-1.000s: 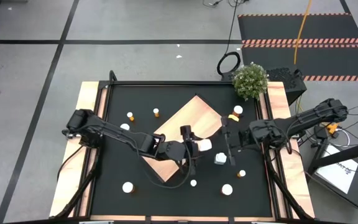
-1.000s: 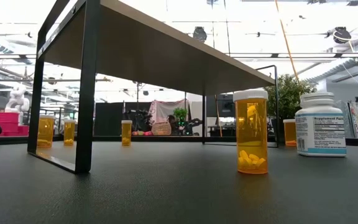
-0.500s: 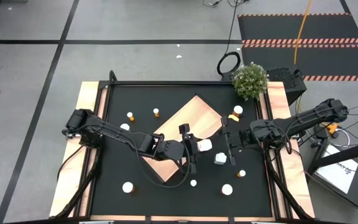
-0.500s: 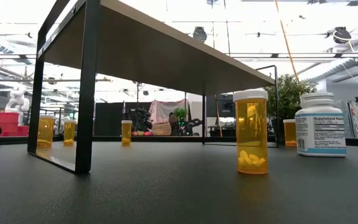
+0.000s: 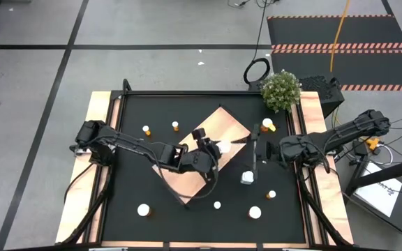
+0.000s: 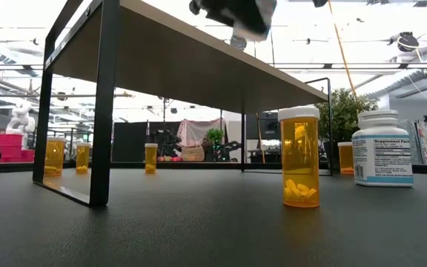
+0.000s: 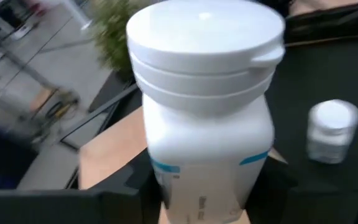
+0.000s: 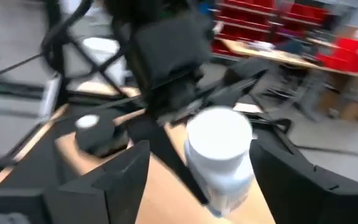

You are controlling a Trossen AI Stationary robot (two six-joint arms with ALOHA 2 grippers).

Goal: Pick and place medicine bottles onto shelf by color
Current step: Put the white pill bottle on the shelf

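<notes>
Orange bottles (image 6: 299, 157): five, low view.

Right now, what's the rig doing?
The left gripper is shut on a white bottle, held upright over the wooden shelf at the table's middle. The right gripper sits open just beside the shelf's right edge, holding nothing. Another white bottle stands on the mat just in front of it. Orange and white bottles remain scattered on the black mat, so the sorting is far from finished.
</notes>
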